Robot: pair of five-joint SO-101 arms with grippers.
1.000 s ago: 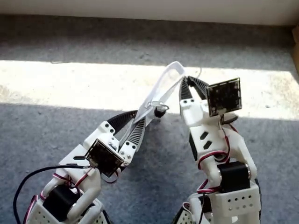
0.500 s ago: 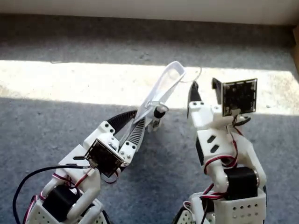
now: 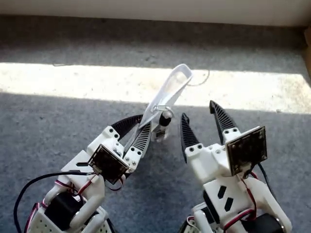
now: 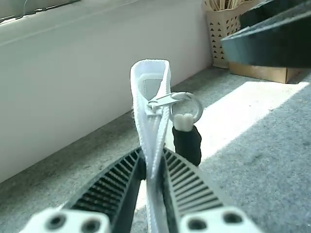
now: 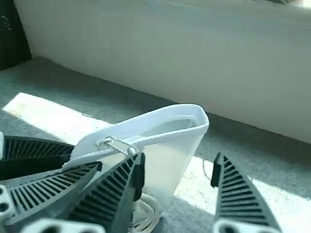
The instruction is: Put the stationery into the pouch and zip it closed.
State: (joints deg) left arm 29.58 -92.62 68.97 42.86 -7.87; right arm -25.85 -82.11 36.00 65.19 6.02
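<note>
A white, see-through pouch (image 3: 169,90) stands on edge above the grey carpet, and my left gripper (image 3: 148,124) is shut on its lower end. From the left wrist the pouch (image 4: 150,92) rises out of the closed fingers (image 4: 184,189), with the zipper pull ring (image 4: 183,103) at its side. A short black item with a white tip (image 4: 187,141) sits just below the ring. My right gripper (image 3: 198,110) is open, to the right of the pouch and clear of it. From the right wrist the pouch (image 5: 167,141) and its zipper pull (image 5: 118,144) lie ahead of the spread fingers (image 5: 121,189).
Grey carpet (image 3: 58,145) covers the floor, crossed by a bright sun band (image 3: 73,82). A white wall (image 5: 194,53) closes the far side. A thin thread (image 3: 200,80) lies by the pouch's top. A woven basket (image 4: 228,24) stands in the far corner.
The right gripper has left the pouch's upper end, drawn back toward its base and spread its fingers wide. The left gripper and the pouch have stayed in place.
</note>
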